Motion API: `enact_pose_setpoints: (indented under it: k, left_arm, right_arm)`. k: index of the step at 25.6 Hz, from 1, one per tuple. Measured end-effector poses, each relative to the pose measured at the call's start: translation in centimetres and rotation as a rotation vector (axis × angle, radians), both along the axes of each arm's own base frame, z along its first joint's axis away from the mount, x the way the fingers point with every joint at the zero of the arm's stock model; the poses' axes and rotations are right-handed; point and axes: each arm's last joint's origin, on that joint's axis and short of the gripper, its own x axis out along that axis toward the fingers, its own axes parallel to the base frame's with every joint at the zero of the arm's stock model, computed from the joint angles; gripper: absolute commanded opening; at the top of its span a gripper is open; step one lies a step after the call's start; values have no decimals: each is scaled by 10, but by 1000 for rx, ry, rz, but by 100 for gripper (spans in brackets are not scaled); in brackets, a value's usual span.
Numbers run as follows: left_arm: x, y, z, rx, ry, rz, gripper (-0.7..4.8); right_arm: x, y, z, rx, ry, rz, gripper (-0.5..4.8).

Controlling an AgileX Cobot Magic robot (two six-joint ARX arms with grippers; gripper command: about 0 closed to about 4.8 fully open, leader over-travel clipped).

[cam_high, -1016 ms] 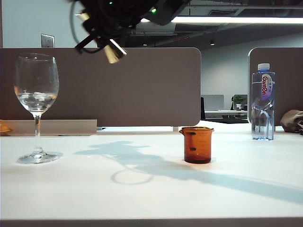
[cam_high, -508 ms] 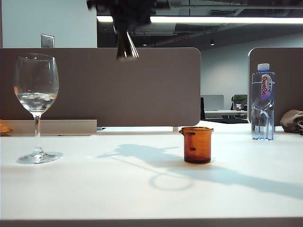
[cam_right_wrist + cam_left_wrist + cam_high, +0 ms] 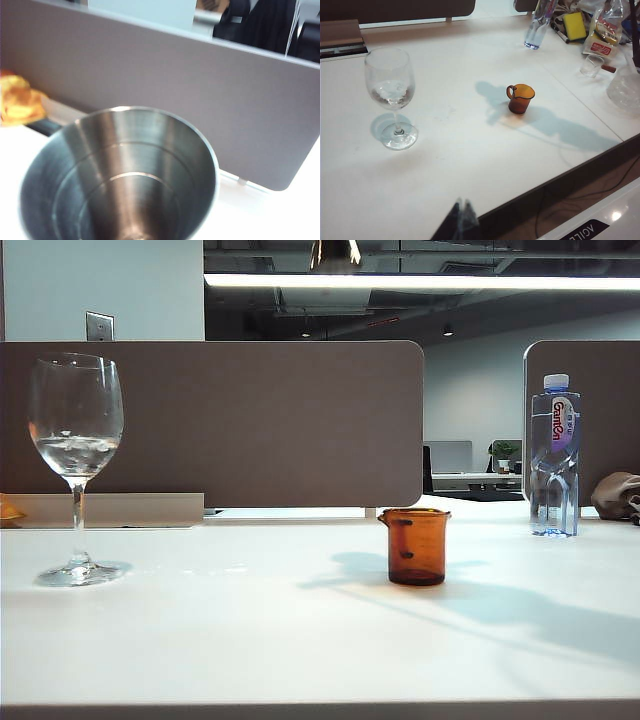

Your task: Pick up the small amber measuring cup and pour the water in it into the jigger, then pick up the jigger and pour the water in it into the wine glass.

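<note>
One tall clear stemmed wine glass (image 3: 76,465) and one short amber glass measuring cup (image 3: 415,546) are seen on the white table (image 3: 250,640). One gold metal jigger (image 3: 120,175) is gripped by the right gripper (image 3: 334,254), since raised to the exterior view's top edge. The left gripper (image 3: 461,220) is seen over the table's edge; it is shut and empty.

White surface (image 3: 250,640), matte, shadowed on the right half. Grey partition panel (image 3: 230,420) along the far edge. Clear plastic bottle (image 3: 555,455), white cap, upright at far right. Beyond it, seen from the left wrist: yellow sponge (image 3: 575,25), small clear cup (image 3: 592,65), crumpled packaging (image 3: 605,30), possibly snack wrappers. Wall outlet plate (image 3: 99,326) above the partition.
</note>
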Motion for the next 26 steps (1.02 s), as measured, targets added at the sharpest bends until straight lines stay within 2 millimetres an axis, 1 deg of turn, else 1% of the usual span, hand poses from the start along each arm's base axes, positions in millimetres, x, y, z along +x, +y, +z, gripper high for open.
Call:
enact_pose_setpoints:
  k: [1,2,3,4,5,6,7,8,9,10,11,12,13,14,15,16,17,19,21,22,23,26]
  left_arm:
    - [0,0,0,0,0,1,-2]
    - [0,0,0,1,0,1,-2]
    - [0,0,0,0,0,1,-2]
    - [0,0,0,0,0,1,-2]
    - [0,0,0,0,0,0,-2]
    - [0,0,0,0,0,1,-2]
    - [0,0,0,1,0,2,-2]
    - [0,0,0,1,0,1,-2]
    - [0,0,0,0,0,1,-2]
    - [0,0,0,0,0,2,-2]
    - [0,0,0,0,-1,3,-2]
    - [0,0,0,1,0,2,-2]
    - [0,0,0,1,0,1,-2]
    - [0,0,0,1,0,3,-2]
    - [0,0,0,1,0,3,-2]
    - [0,0,0,1,0,3,-2]
    - [0,0,0,1,0,3,-2]
    - [0,0,0,1,0,3,-2]
    - [0,0,0,1,0,3,-2]
    - [0,0,0,1,-1,4,-2]
    - [0,0,0,1,0,3,-2]
    - [0,0,0,1,0,4,-2]
  right_arm:
    - [-12,-13,-2,26,-27,-2,-5]
    - [-19,-23,-5,43,-45,-10,-5]
    - [-25,-35,-12,53,-57,-23,-6]
    - [-27,-40,-17,61,-67,-29,-5]
    - [-30,-48,-27,65,-71,-27,-6]
    - [-33,-59,-50,60,-57,-9,-5]
    - [-34,-62,-65,64,-39,9,-5]
    - [-34,-66,-90,84,7,43,-6]
    - [-35,-67,-98,97,18,57,-5]
    - [-36,-66,-115,126,32,94,-6]
    - [-34,-64,-120,137,31,114,-5]
    - [-27,-57,-131,149,28,157,-5]
    - [-24,-54,-137,147,35,174,-6]
    - [-14,-45,-151,148,39,215,-5]
    - [-10,-41,-157,149,38,230,-6]
    - [-3,-33,-171,151,37,250,-6]
    - [0,-30,-176,153,35,256,-5]
    - [11,-21,-192,177,41,276,-6]
    - [18,-15,-203,177,54,279,-6]
    - [24,-11,-219,162,88,275,-6]
    - [29,-6,-228,149,113,280,-6]
    - [39,2,-232,151,116,306,-6]
